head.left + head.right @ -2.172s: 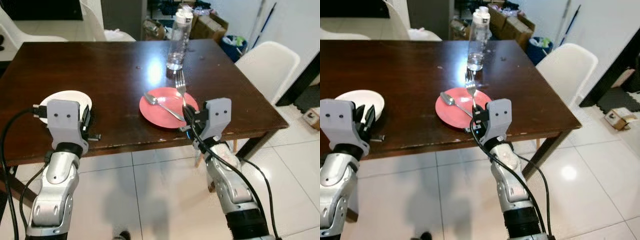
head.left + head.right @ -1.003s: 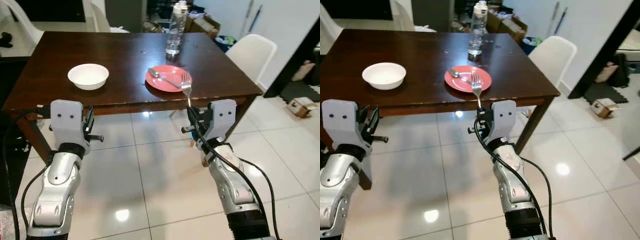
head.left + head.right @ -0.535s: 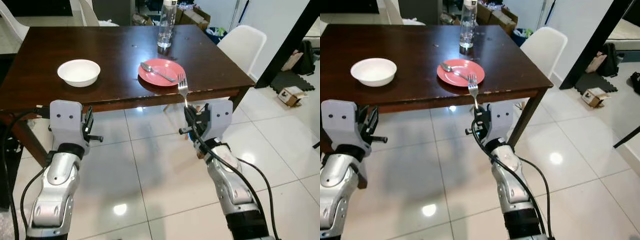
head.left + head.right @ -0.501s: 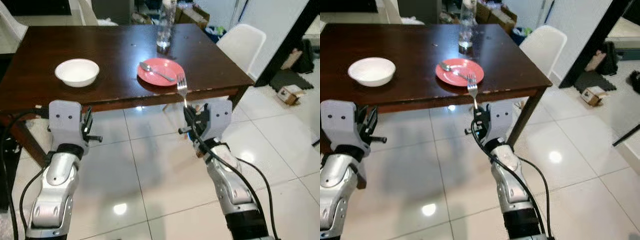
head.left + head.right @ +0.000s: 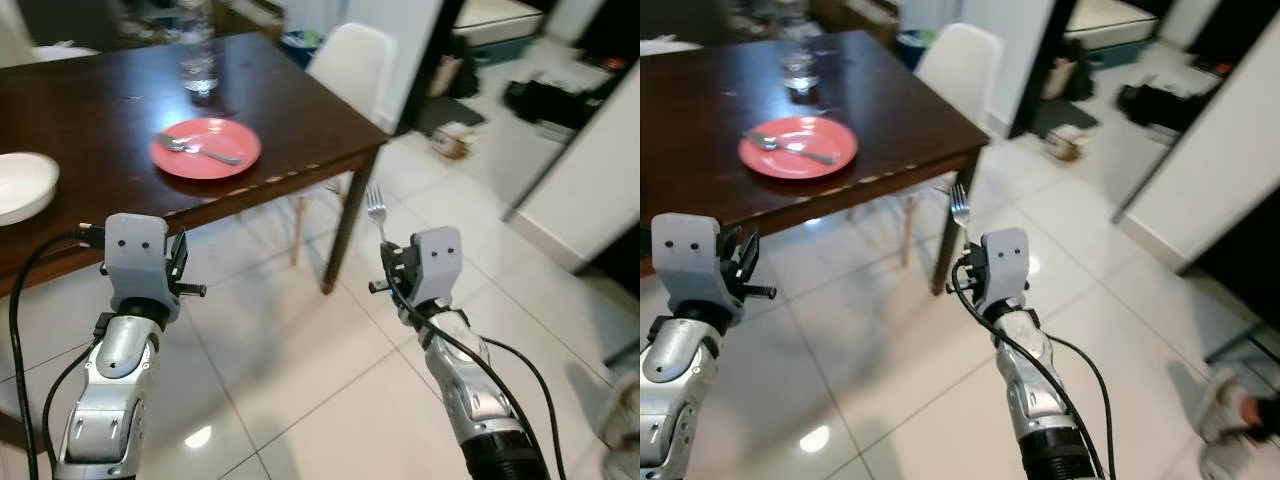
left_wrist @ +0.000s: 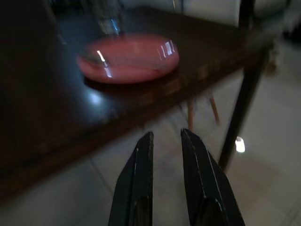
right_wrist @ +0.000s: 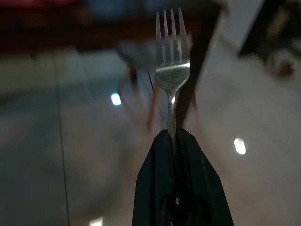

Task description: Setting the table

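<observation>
Steel fork (image 7: 172, 66) level, handle pinched in right gripper (image 7: 173, 141), tines beyond fingertips. Left gripper (image 6: 165, 143) empty, fingers narrowly apart. Red plate (image 5: 205, 147) with spoon (image 5: 196, 149) on table (image 5: 290, 110), ahead of left gripper.

**Two silver arms, grey wrist blocks, black fingers**

The left arm (image 5: 110, 390) and the right arm (image 5: 470, 390) are built of rounded, shiny silver segments joined by dark rings. Each ends in a boxy pale grey wrist block with two small dark dots on its near face (screws or holes, too small to tell). Black cables loop from the blocks back along both arms; on the right arm they cross over the silver shell. A small black peg sticks out sideways beside the left gripper (image 6: 167, 146). Both it and the right gripper (image 7: 173, 141) have two long, flat, matte black fingers that taper toward the tips.
</observation>
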You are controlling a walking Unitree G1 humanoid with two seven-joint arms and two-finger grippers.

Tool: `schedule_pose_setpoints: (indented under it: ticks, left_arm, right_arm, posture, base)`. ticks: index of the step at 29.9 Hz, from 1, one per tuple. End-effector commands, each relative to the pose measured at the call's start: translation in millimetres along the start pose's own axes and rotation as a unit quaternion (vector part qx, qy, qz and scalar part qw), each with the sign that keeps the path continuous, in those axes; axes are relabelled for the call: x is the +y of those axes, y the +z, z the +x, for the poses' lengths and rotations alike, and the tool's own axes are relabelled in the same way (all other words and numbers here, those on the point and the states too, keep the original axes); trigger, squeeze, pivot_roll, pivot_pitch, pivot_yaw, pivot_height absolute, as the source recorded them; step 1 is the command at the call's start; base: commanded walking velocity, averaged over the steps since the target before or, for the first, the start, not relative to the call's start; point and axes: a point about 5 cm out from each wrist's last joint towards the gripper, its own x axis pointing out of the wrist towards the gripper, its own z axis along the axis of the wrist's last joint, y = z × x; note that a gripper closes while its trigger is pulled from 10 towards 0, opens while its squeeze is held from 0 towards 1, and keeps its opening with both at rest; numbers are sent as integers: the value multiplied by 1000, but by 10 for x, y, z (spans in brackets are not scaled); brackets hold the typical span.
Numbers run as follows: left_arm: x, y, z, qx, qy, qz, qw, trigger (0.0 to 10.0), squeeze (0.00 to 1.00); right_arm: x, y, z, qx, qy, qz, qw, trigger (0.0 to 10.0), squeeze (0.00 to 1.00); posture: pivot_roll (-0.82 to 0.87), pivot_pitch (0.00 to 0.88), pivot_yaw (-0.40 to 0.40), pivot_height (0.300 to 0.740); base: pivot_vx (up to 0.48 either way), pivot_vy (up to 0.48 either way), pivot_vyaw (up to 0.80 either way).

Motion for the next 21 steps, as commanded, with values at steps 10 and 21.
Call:
schedule_pose_setpoints:
  ticks: [10,21]
  left_arm:
    - [55,-675,-217,101,-6,24,995,10000,0]
    - [81,-1069,-337,156,-11,35,987,10000,0]
  right_arm:
    - [-72,-759,-355,135,-8,-8,991,10000,0]
    - [0,-1060,-525,185,21,-28,982,10000,0]
  posture:
    - [48,22,-20,740]
    - [46,14,-21,740]
  base:
    - [0,0,-800]
    - [0,0,-800]
